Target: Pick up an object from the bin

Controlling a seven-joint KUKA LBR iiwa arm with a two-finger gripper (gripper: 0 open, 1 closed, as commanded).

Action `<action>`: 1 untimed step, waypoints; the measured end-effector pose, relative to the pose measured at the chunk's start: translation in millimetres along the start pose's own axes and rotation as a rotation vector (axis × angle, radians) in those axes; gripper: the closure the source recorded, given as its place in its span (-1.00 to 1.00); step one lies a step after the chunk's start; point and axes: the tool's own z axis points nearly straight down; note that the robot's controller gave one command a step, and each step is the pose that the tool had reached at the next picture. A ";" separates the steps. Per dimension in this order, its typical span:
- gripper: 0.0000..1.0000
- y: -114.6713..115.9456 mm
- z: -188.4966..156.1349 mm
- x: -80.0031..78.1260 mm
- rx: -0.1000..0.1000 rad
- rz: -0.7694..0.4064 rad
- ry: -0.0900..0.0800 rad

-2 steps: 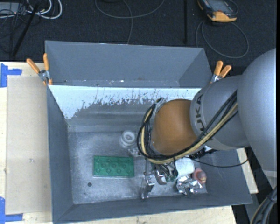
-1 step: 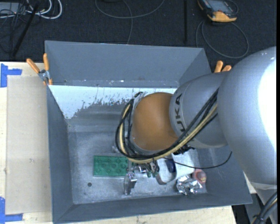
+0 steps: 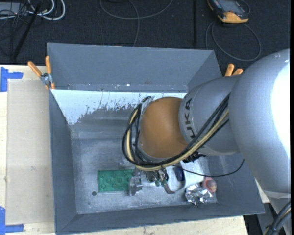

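Gripper point(image 3: 137, 184) is hovering at the right edge of the green studded plate point(image 3: 112, 181), grip state untellable; plate is looking stiff, light, best pinched edgewise.

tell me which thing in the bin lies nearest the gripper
The flat green plate: the gripper is at its right edge, while the crumpled silver piece and the small red thing lie farther to the right.

Dark carpeted floor point(image 3: 83, 26) strewn with looping cables point(image 3: 53, 6) and 2 orange-edged devices point(image 3: 229, 10).
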 end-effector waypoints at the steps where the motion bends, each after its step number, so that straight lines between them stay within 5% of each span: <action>1: 1.00 -18.8 -154.8 -8.1 0.001 -0.019 -0.009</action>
